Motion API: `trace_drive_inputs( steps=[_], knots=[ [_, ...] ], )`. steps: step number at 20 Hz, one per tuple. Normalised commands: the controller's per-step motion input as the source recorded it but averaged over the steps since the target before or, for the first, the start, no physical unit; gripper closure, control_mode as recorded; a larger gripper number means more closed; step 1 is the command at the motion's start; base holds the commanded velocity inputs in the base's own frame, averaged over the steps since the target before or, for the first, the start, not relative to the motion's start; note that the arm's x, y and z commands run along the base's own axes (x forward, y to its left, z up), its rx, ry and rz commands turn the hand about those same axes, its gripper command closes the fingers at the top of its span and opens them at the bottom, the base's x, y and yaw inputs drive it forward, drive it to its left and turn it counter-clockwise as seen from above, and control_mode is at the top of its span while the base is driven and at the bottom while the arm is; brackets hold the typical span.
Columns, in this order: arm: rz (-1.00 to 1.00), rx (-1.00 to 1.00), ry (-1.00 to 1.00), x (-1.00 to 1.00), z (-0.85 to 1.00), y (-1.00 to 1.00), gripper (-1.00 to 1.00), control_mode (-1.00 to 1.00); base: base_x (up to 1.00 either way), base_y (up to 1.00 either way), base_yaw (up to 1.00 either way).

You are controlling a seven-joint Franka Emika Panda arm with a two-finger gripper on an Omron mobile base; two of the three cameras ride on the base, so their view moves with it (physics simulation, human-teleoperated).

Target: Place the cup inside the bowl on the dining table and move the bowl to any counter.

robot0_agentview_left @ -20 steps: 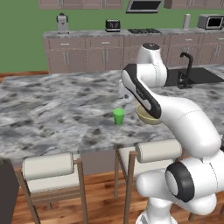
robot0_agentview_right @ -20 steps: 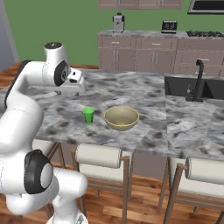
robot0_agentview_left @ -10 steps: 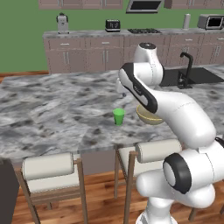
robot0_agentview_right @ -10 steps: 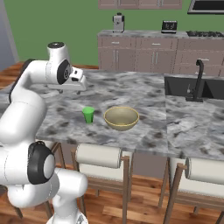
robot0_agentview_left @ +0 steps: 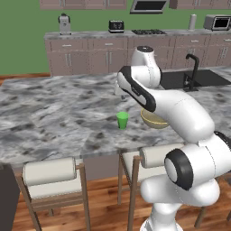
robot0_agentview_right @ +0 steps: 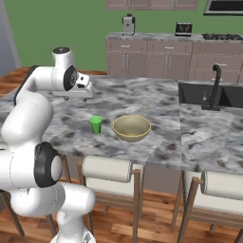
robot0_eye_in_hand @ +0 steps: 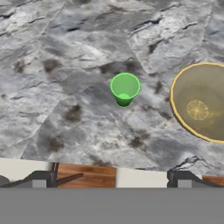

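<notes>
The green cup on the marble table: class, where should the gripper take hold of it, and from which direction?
Probably from above, fingers either side of the rim. The cup stands upright, mouth open, apart from the bowl, with bare dining table around it, so the open gripper could straddle its narrow tapered wall.

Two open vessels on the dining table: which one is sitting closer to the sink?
The bowl, the wide tan-yellow one. It sits on the sink side of the small green cup, which stands upright, apart from it, farther from the basin.

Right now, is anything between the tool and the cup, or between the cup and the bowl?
Nothing visible. The cup stands alone on the dining table, bare marble between it and the bowl; the tool hangs above.
</notes>
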Motion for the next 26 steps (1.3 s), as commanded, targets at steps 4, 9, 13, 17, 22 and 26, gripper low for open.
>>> trace_drive_inputs(
  steps=[4, 9, 13, 17, 22, 26],
  knots=[
    [0.00, 0.00, 0.00, 0.09, -0.09, 0.02, -1.00, -1.00, 0.00, 0.00, 0.00],
    [0.00, 0.00, 0.00, 0.04, -0.15, 0.00, -1.00, -1.00, 0.00, 0.00, 0.00],
    [0.00, 0.00, 0.00, 0.01, -0.20, 0.00, -1.00, -1.00, 0.00, 0.00, 0.00],
    [0.00, 0.00, 0.00, 0.00, -0.22, 0.00, -1.00, -1.00, 0.00, 0.00, 0.00],
    [0.00, 0.00, 0.00, 0.03, -0.24, 0.00, -1.00, -1.00, 0.00, 0.00, 0.00],
    [0.00, 0.00, 0.00, 0.05, -0.23, 0.00, -1.00, -1.00, 0.00, 0.00, 0.00]
  ],
)
